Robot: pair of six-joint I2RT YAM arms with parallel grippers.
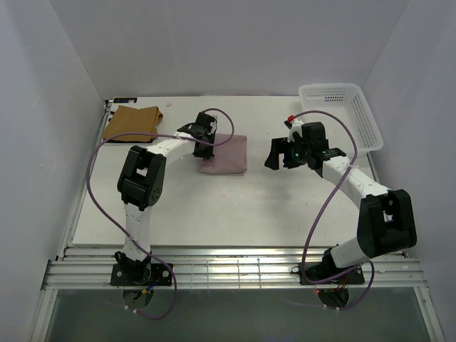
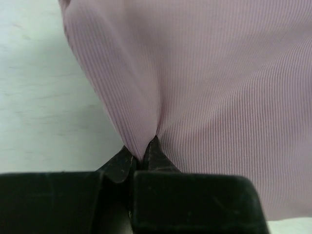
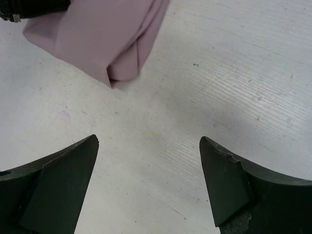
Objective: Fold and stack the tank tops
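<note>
High rear overview; wrist close-ups on pink top (image 1: 228, 158)

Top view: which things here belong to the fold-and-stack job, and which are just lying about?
Job: pale pink tank top, pinched by the left gripper; tan-brown tank top, folded at the far left.
Lying about: white mesh basket, far right corner.

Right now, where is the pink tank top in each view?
Top external: pink tank top folded mid-table, left tool at its upper-left corner.
Left wrist: pink tank top fills most of the frame, pinched in that shut tool.
Right wrist: pink tank top's folded corner, upper left.
Shared landmark: the white table.
</note>
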